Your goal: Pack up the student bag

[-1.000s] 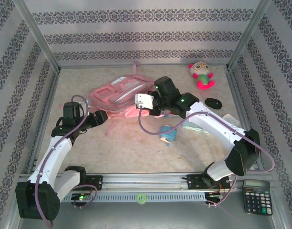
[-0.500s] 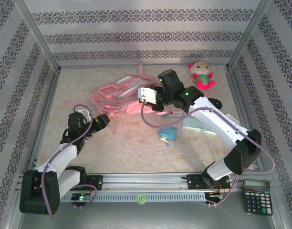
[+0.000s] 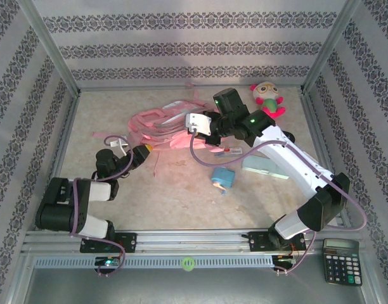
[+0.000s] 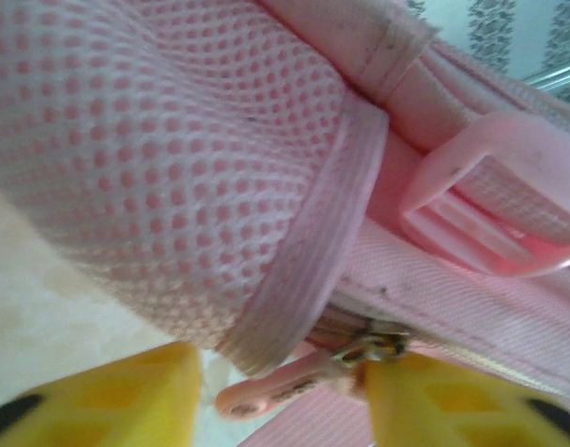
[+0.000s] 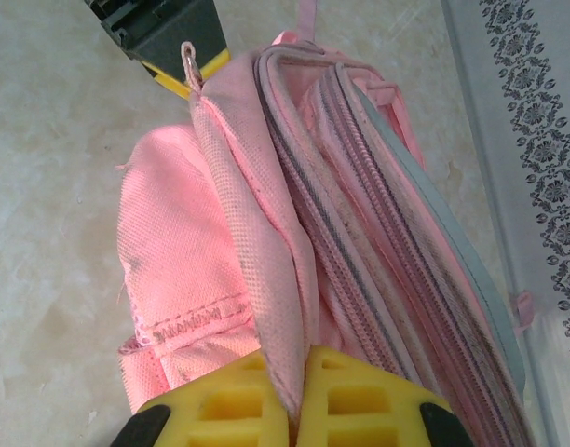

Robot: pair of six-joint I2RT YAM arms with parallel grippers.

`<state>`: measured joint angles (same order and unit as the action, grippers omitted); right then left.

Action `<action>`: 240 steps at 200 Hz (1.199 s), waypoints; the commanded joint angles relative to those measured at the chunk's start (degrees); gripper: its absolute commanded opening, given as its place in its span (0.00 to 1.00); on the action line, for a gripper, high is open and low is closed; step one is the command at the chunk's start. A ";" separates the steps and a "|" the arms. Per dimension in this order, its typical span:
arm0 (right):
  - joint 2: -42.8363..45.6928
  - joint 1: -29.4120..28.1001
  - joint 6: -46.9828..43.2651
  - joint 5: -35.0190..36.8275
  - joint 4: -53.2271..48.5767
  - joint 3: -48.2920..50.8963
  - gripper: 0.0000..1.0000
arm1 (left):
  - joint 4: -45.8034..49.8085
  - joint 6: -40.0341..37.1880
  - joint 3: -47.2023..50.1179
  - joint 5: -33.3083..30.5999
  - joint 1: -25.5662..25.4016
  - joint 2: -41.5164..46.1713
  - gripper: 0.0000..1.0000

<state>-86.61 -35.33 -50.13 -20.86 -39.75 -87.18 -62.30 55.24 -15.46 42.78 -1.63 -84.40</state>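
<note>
- The worktop (image 3: 181, 190) carried the student bag (image 3: 155, 121) at about 11 o'clock. The bag was pink, with a mesh panel, pale ribbed trim, several zip lines and thin straps trailing toward 9 o'clock.
- The right claw (image 5: 299, 405) was clamped on a fold of the bag's fabric.
- The left claw (image 4: 280, 396) had its yellow fingers apart at the bag's 7 o'clock corner.
- A zip pull (image 4: 257, 399) lay between them.
</note>
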 commanded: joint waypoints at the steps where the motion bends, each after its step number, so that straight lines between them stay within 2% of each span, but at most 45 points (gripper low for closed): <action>1: 0.66 0.62 -0.72 -2.83 3.19 -3.46 0.00 | -17.46 5.97 0.84 2.54 -0.92 -4.48 0.32; 16: 0.57 0.74 -0.67 -2.34 3.18 -3.57 0.00 | -19.47 7.01 0.79 3.17 -0.96 -6.57 0.17; 25: 0.56 0.78 -0.67 -2.12 3.19 -3.61 0.00 | -19.44 6.27 0.93 3.55 -1.01 -6.63 0.10; 51: 0.74 0.88 0.01 -1.00 3.36 -3.33 0.00 | -15.23 3.21 2.52 1.53 -1.01 -2.43 0.00; 76: 1.05 0.55 2.41 0.58 5.46 -1.92 0.00 | 1.24 -3.72 1.91 0.04 -1.42 7.26 0.00; 111: 0.18 -2.77 8.35 11.59 11.83 2.02 0.00 | 37.98 -18.66 -4.34 -1.40 -3.28 26.57 0.00; 131: -0.60 -4.90 10.90 12.95 17.16 5.87 0.00 | 48.17 -22.00 -6.82 1.41 -4.03 31.30 0.00; 172: -2.92 -7.88 17.32 13.00 24.28 9.20 0.00 | 56.59 -24.14 -12.35 4.67 -11.54 28.92 0.00; 214: -3.83 -8.31 22.14 11.07 30.38 13.35 0.00 | 52.14 -22.82 -16.96 7.98 -20.31 26.75 0.00; 240: -2.89 -8.27 21.30 9.11 31.39 15.96 0.00 | 55.34 -25.74 -19.92 6.78 -23.10 25.86 0.03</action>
<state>-89.52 -42.96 -31.75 -9.21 -19.51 -73.19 -5.91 33.91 -30.28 41.60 -20.29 -59.31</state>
